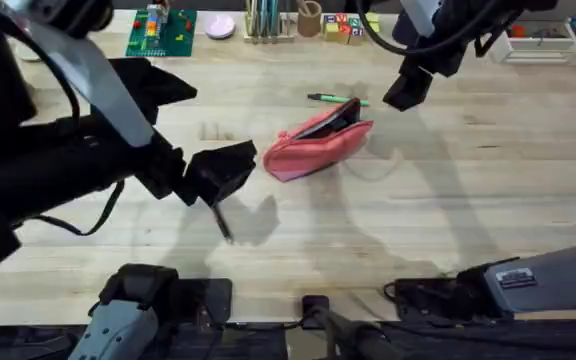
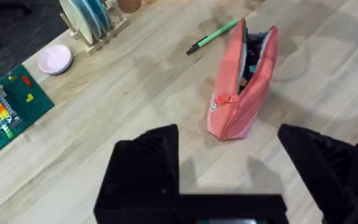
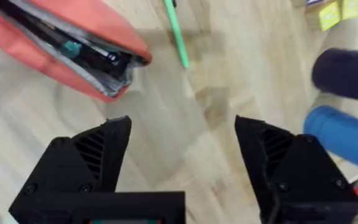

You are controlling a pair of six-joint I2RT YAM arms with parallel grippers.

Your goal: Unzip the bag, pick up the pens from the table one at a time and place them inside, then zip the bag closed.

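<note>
The salmon-pink bag (image 1: 318,150) lies mid-table with its zipper open and a dark inside showing (image 2: 240,87) (image 3: 73,37). The light green pen (image 1: 336,99) (image 2: 213,35) (image 3: 178,34) rests on the table (image 1: 448,210) just behind the bag. A slim black stick (image 1: 224,225), seemingly the black pen, lies on the wood just under my left gripper. My left gripper (image 1: 230,170) (image 2: 229,168) hovers left of the bag, open, nothing between its fingers. My right gripper (image 1: 408,92) (image 3: 182,155) hangs open to the right of the green pen and behind the bag.
Along the far edge stand a green brick baseplate (image 1: 161,32) (image 2: 11,109), a pink dish (image 1: 220,27) (image 2: 56,59), a wooden rack with white and blue plates, a wooden cup (image 1: 310,18) and coloured blocks (image 1: 348,27). Blue cylinders (image 3: 347,130) show beside the right gripper.
</note>
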